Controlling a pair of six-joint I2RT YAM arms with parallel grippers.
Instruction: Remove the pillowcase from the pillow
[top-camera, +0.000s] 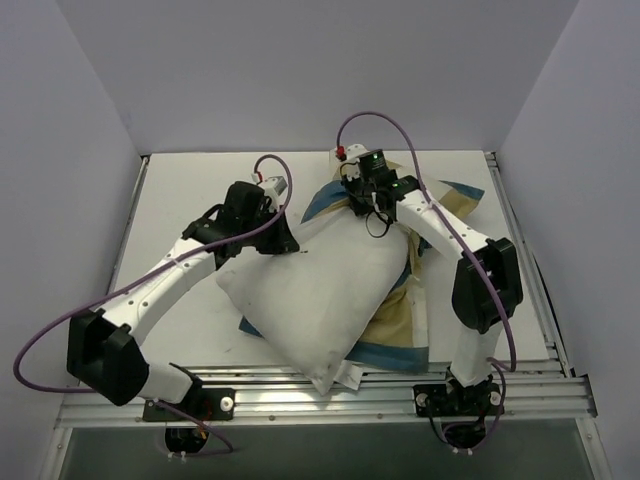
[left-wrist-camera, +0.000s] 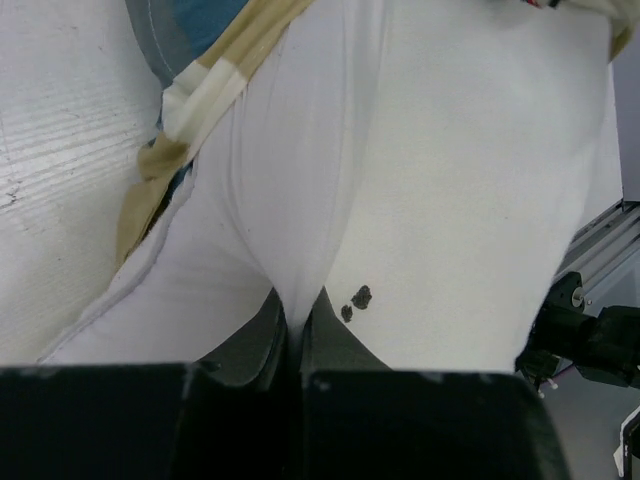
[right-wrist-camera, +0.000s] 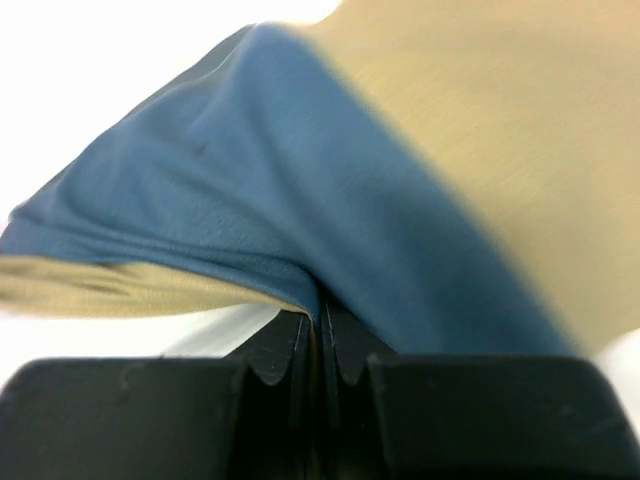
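Note:
The plain white pillow (top-camera: 320, 290) lies slantwise mid-table, mostly out of the patchwork pillowcase (top-camera: 402, 318), which spreads under and behind it to the right. My left gripper (top-camera: 284, 240) sits partway along the pillow's back left edge. In the left wrist view it (left-wrist-camera: 298, 305) is shut on a pinched fold of the white pillow (left-wrist-camera: 450, 180), beside two dark specks (left-wrist-camera: 357, 300). A tan and blue strip of the pillowcase (left-wrist-camera: 215, 85) shows above. My right gripper (top-camera: 358, 195) is at the back edge of the cover, shut (right-wrist-camera: 320, 310) on the blue pillowcase fabric (right-wrist-camera: 300, 200).
The white table (top-camera: 190, 190) is enclosed by pale walls left, back and right. An aluminium rail (top-camera: 330, 395) runs along the front edge, and the pillow's near corner overhangs it. The right arm's base (top-camera: 455, 400) stands at the front right.

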